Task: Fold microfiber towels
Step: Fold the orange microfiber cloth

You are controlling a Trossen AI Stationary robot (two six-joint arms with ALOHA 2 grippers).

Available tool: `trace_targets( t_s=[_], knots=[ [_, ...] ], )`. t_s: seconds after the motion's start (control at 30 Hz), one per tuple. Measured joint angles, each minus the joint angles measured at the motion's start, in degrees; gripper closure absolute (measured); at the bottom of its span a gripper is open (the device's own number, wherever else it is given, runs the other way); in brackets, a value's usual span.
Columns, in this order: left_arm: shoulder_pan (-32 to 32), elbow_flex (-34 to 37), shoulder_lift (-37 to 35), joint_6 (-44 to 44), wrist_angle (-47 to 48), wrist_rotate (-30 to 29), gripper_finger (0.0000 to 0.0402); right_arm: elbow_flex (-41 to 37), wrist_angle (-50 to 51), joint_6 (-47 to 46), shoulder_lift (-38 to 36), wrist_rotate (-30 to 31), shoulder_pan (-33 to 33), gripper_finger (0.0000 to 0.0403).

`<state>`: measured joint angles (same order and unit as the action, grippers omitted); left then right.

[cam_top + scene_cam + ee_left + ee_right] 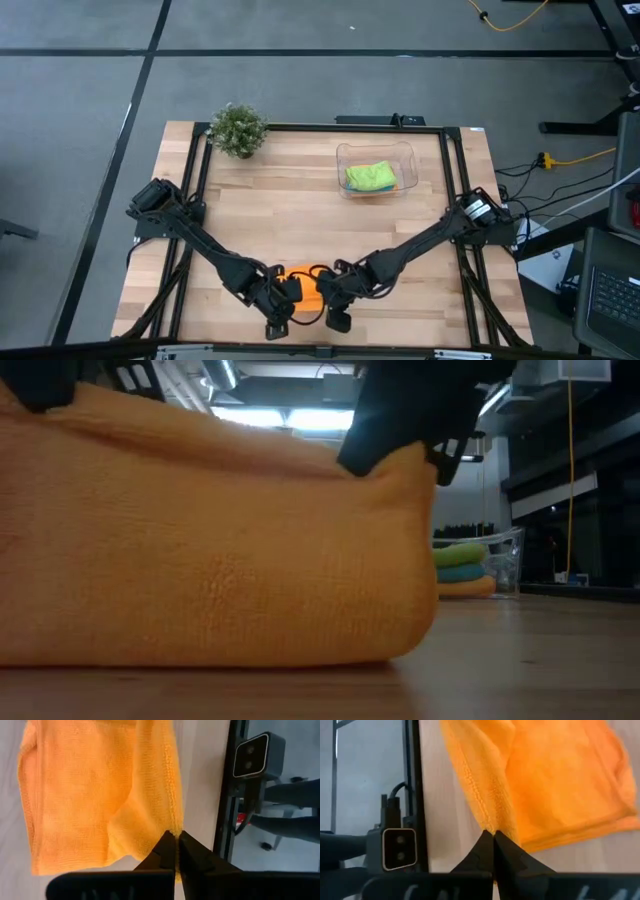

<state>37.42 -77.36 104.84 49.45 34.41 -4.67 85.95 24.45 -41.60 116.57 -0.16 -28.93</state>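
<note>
A towel lies at the near middle edge of the table, between the two grippers. The left gripper is at its left corner, the right gripper at its right corner, each pinching the towel's edge. At the far right of the table stands a plastic tub with folded towels stacked inside. A potted plant stands at the far left.
</note>
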Motion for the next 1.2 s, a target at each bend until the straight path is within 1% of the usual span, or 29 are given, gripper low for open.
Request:
trace_targets(
  t_s=[0.1,0.2,0.33,0.43,0.53,0.77,0.8,0.9,1.0,1.2],
  knots=[
    [-0.3,0.0,0.0,0.0,0.6,-0.7,0.0401,0.0,0.8,1.4,0.0,0.5,0.9,0.0403],
    [-0.6,0.0,0.0,1.1,2.9,-3.3,0.0402,0.0,2.1,2.3,0.0,3.4,1.7,0.0403],
    [-1.0,0.0,-0.2,1.9,7.5,-6.1,0.0401,0.0,1.8,4.3,0.0,5.3,2.7,0.0403],
    [-1.4,0.0,-0.2,2.6,11.1,-8.7,0.0401,0.0,2.0,6.0,0.0,8.9,3.1,0.0403],
    [-1.8,0.0,-0.2,2.5,13.2,-9.4,0.0401,0.0,1.8,7.6,0.0,11.2,3.6,0.0403],
    [-2.3,2.1,1.2,2.5,12.9,-10.3,0.0401,0.0,1.0,9.1,2.9,11.8,4.8,0.0403],
    [-2.3,2.3,1.5,2.6,12.9,-10.5,0.0401,0.0,0.7,9.1,3.3,12.2,4.8,0.0403],
    [-2.3,3.5,2.0,2.6,12.8,-12.7,0.0401,0.0,0.9,10.3,4.2,16.3,4.7,0.0403],
    [-2.3,4.7,2.1,2.5,12.7,-14.4,0.0401,0.0,0.9,11.5,4.6,18.4,5.0,0.0403],
    [-2.6,8.2,2.2,2.5,9.6,-14.5,0.0401,0.1,-0.6,12.0,7.0,18.8,5.2,0.0403]
  ],
)
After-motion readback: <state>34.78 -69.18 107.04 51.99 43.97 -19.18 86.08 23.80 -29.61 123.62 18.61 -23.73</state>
